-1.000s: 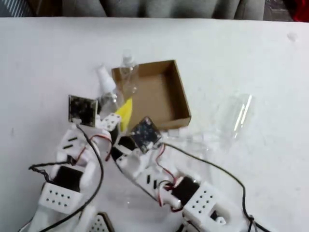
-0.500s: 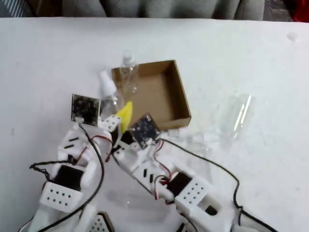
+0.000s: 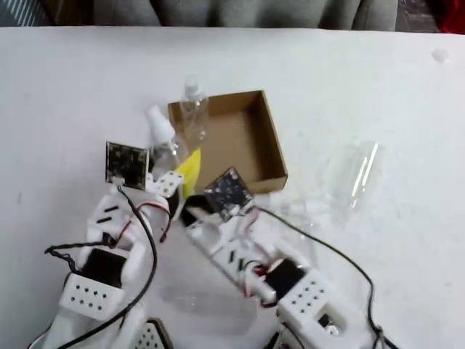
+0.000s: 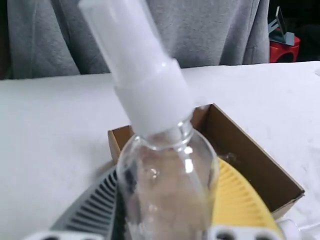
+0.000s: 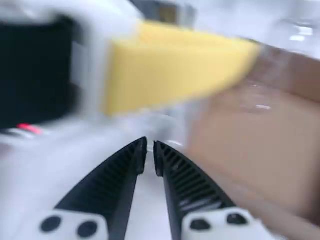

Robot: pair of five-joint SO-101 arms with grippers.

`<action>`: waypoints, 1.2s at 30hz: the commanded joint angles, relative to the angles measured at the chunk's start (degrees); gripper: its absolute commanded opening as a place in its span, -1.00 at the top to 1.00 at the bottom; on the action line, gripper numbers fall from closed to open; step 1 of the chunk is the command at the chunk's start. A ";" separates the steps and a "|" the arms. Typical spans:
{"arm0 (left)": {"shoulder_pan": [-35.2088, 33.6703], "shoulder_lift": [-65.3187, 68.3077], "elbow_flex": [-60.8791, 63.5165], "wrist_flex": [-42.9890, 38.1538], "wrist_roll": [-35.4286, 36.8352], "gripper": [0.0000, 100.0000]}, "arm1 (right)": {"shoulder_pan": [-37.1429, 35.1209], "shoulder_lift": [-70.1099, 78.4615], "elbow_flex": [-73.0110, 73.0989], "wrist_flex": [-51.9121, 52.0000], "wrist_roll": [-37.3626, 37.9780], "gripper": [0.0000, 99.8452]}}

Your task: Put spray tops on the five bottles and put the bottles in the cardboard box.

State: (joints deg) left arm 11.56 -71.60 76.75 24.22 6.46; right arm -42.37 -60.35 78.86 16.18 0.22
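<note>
My left gripper (image 4: pixel 167 187) is shut on a clear bottle (image 4: pixel 165 190) with a white spray top (image 4: pixel 145 75), gripped between the grey finger and the yellow finger (image 4: pixel 240 200). From above, this bottle (image 3: pixel 166 149) stands tilted just left of the cardboard box (image 3: pixel 270 149). A second clear bottle (image 3: pixel 193 109) lies over the box's far left corner. A third bottle (image 3: pixel 354 177) lies on the table to the right. My right gripper (image 5: pixel 150 146) is shut with nothing in it, low near the box's front left corner, facing the left gripper's yellow finger (image 5: pixel 175 65).
Loose clear and white spray parts (image 3: pixel 294 209) lie on the table just in front of the box's right corner. Both arms' cables (image 3: pixel 149 247) cross the near table. The table's far strip is open white surface.
My right arm's wrist has swung a little to the right, away from the left gripper. The held bottle's spray top has shifted slightly toward the box.
</note>
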 commanded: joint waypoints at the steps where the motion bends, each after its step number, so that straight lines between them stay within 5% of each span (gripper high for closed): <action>1: 0.48 0.40 -3.16 -5.27 0.88 0.96 | 9.54 -8.66 -2.29 8.84 8.53 0.97; 12: 0.57 1.54 -2.99 -16.09 0.62 0.96 | 15.43 -3.03 -4.13 7.78 8.62 0.97; 19: 0.40 17.10 -8.97 -22.59 0.53 0.96 | 19.30 6.02 -4.66 -0.31 8.53 0.97; 36: 0.40 54.29 -9.93 -62.42 0.35 0.96 | 19.47 9.19 -4.66 -3.65 8.53 0.97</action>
State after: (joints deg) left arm 11.65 -23.08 70.59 -26.77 6.64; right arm -23.74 -51.12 77.27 13.80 8.40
